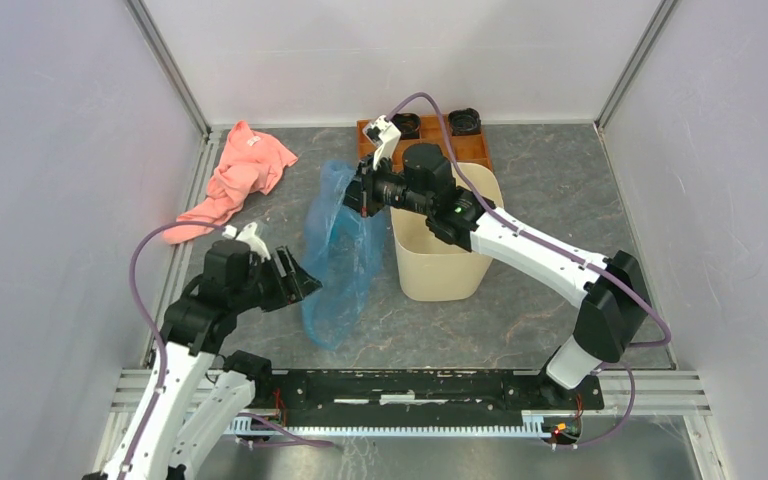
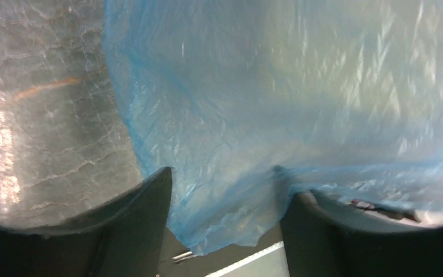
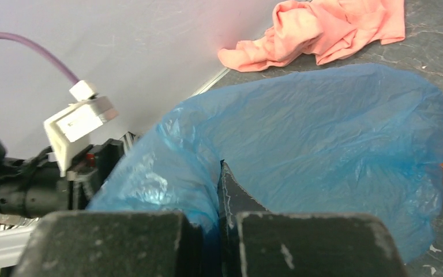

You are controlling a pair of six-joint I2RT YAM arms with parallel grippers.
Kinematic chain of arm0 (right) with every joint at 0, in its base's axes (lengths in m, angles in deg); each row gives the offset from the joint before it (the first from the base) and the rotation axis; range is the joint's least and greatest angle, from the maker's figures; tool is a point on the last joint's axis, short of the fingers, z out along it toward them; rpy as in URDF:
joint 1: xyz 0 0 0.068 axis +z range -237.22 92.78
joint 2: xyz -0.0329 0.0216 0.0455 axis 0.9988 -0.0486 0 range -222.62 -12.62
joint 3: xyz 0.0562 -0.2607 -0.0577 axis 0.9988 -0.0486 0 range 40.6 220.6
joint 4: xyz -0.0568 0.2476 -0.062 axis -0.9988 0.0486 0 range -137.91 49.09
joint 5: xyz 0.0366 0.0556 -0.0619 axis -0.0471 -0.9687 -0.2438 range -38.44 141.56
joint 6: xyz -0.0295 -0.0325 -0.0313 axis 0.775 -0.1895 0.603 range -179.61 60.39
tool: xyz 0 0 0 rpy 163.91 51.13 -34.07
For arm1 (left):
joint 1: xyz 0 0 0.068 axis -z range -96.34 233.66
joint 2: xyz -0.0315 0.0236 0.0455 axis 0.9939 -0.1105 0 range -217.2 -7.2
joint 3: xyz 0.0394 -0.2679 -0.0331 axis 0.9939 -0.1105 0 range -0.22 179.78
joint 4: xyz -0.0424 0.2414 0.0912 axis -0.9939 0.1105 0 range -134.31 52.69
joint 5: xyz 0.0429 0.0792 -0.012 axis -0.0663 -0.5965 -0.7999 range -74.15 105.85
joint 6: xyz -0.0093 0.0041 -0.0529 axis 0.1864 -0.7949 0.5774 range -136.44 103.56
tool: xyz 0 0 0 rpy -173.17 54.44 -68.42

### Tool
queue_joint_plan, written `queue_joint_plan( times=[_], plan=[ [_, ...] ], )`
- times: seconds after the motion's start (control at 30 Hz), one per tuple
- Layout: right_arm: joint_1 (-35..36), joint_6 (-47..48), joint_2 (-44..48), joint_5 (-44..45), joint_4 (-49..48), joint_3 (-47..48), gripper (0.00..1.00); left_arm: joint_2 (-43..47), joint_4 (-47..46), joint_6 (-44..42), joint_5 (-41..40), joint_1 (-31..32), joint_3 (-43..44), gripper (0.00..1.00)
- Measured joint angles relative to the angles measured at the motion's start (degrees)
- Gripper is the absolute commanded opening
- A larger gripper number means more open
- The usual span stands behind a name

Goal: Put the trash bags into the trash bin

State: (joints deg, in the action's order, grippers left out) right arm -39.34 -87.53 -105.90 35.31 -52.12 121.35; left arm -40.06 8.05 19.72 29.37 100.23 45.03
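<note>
The light-blue trash bag (image 1: 338, 250) hangs from my right gripper (image 1: 363, 192), which is shut on its top edge just left of the beige trash bin (image 1: 444, 262). In the right wrist view the film (image 3: 323, 144) is pinched between the closed fingers (image 3: 231, 190). The bag's lower end trails on the floor. My left gripper (image 1: 295, 277) is open, its jaws beside the bag's lower left side. In the left wrist view the film (image 2: 277, 115) fills the space ahead of the spread fingers (image 2: 144, 202), with its edge lying between them.
A salmon-pink cloth (image 1: 240, 175) lies at the back left, also in the right wrist view (image 3: 323, 29). An orange-brown tray (image 1: 430, 135) with black parts stands behind the bin. White enclosure walls stand on three sides.
</note>
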Motion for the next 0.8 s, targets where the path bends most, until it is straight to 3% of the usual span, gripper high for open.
queue_joint_plan(
  times=[0.03,0.07,0.1,0.27,0.43,0.63,0.8],
  plan=[
    [0.0,-0.13,0.0,-0.39,-0.09,0.0,0.01,-1.2,-0.5,0.26,-0.07,0.0,-0.26,0.18],
    [0.0,-0.2,0.0,-0.7,-0.11,0.0,0.01,-2.27,-0.9,0.57,-0.31,0.0,-0.31,0.04],
    [0.0,-0.2,0.0,-1.16,-0.09,0.0,0.01,-2.95,-1.53,0.7,-0.59,0.0,-0.31,0.02],
    [-0.02,3.45,0.0,-4.33,2.03,0.87,0.01,-3.72,-3.32,0.72,-1.95,0.0,3.91,0.02],
    [0.0,11.85,0.17,-5.33,11.87,9.33,0.01,-6.38,-8.28,0.72,0.33,0.0,21.55,0.02],
    [-0.02,17.05,7.8,-4.04,17.0,12.59,0.03,-17.75,-22.51,3.76,10.8,0.02,43.19,0.02],
    [0.0,16.52,14.23,-4.26,17.29,13.07,0.03,-26.4,-30.95,8.02,15.69,0.0,47.93,0.02]
  ],
)
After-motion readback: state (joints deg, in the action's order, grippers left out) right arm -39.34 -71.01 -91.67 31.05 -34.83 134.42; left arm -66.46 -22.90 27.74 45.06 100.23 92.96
